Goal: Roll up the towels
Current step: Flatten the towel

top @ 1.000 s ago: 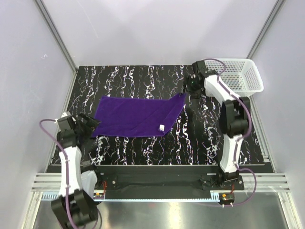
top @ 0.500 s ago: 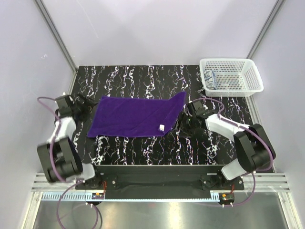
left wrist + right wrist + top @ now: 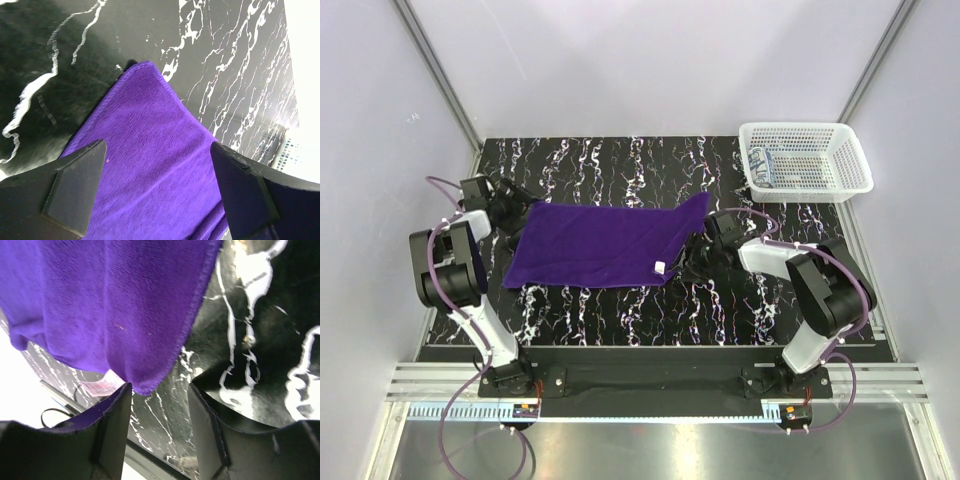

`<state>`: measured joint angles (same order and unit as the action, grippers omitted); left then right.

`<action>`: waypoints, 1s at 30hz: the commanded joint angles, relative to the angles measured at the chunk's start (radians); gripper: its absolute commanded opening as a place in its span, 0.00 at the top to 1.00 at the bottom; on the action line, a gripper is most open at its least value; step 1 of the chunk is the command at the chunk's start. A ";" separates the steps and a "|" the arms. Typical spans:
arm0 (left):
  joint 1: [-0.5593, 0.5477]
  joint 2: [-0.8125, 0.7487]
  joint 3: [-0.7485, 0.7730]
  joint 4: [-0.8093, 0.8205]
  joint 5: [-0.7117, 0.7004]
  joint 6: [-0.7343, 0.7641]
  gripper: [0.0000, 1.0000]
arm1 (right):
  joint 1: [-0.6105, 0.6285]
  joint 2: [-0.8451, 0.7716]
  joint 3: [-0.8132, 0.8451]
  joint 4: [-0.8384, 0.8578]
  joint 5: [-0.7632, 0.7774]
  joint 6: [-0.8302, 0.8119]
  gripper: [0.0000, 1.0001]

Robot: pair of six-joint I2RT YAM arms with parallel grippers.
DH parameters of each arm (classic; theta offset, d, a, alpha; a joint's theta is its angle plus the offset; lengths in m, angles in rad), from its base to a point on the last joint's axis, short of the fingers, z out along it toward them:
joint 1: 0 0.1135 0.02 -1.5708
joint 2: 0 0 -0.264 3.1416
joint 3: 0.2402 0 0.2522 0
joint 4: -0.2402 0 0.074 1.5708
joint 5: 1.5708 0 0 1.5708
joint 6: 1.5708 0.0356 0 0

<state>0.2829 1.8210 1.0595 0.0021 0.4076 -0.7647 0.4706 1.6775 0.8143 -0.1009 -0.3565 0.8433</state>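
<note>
Black marbled table [image 3: 620,310]: purple towel [image 3: 605,240] lies flat, left gripper [image 3: 507,211] wide open at its far-left corner, right gripper [image 3: 695,262] part-open, empty, at its near-right corner; advise pinching both corners evenly before rolling.

Robotics lab cell: white enclosure walls [image 3: 650,70], aluminium rails [image 3: 430,382], black marbled tabletop [image 3: 620,160], bolted arms [image 3: 825,290].

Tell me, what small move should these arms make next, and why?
Probably close the right gripper on the near right corner of the purple towel. That corner sits between its open jaws, ungripped, and the towel lies flat, not yet rolled. The left gripper hangs open over the far left corner, so getting a grip seems the first step.
</note>
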 commanded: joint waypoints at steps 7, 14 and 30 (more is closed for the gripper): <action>-0.004 0.038 0.074 0.042 0.005 0.025 0.10 | 0.010 0.085 -0.044 0.199 -0.036 0.092 0.48; -0.004 0.043 0.065 0.045 0.005 0.028 0.10 | 0.011 0.096 -0.069 0.231 -0.038 0.111 0.71; -0.033 0.070 0.054 0.058 -0.020 0.051 0.16 | 0.011 -0.139 -0.049 -0.046 0.030 0.024 0.81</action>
<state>0.2646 1.8790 1.0935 0.0040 0.4034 -0.7414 0.4740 1.5841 0.7395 -0.0658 -0.3576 0.9100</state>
